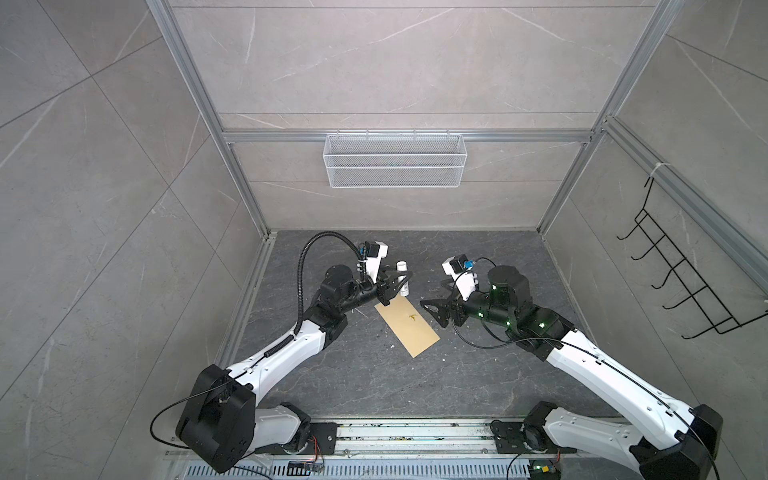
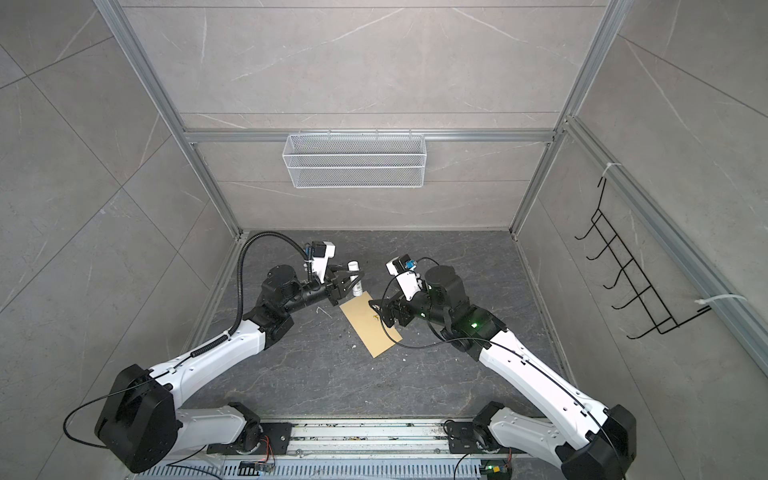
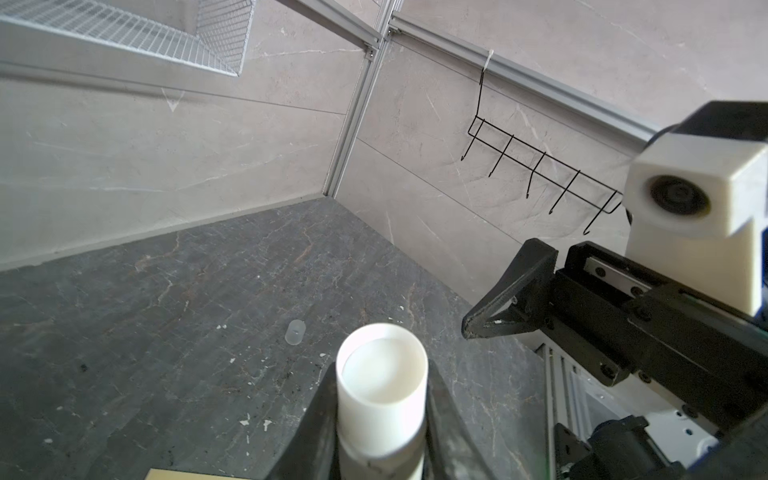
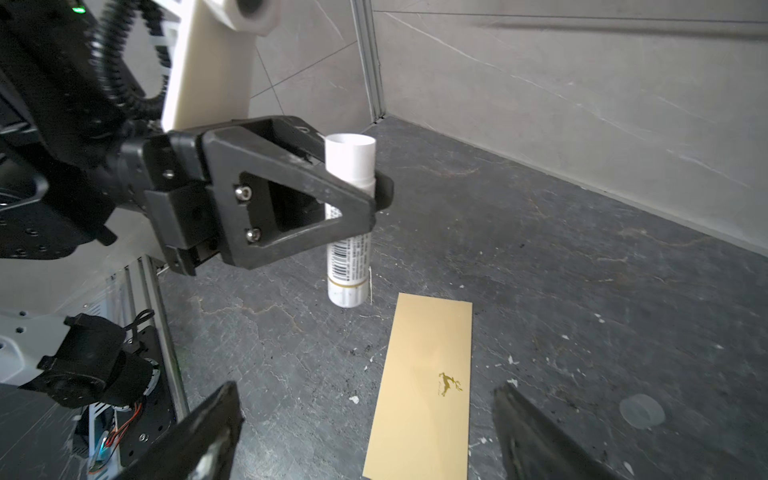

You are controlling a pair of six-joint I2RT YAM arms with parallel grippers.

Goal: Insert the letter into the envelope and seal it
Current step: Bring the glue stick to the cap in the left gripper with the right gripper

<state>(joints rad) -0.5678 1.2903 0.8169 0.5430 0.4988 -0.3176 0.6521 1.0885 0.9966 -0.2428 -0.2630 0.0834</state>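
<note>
The envelope (image 1: 407,326) (image 2: 371,324) (image 4: 424,386) lies flat on the dark table, a plain yellow-tan rectangle with a small gold deer mark facing up. The letter is out of view. My left gripper (image 1: 401,278) (image 2: 356,277) (image 3: 381,370) (image 4: 357,183) is shut on an upright white glue stick (image 1: 402,266) (image 2: 354,266) (image 3: 381,382) (image 4: 349,266). The stick's lower end hangs just past the envelope's far short edge. My right gripper (image 1: 432,294) (image 2: 382,296) (image 4: 365,390) stands open low beside the envelope, with nothing between its fingers.
A small clear cap (image 3: 295,331) (image 4: 642,411) lies on the table beyond the envelope. A white wire basket (image 1: 395,160) hangs on the back wall and a black hook rack (image 1: 681,274) on the right wall. White scraps dot the table (image 1: 374,382).
</note>
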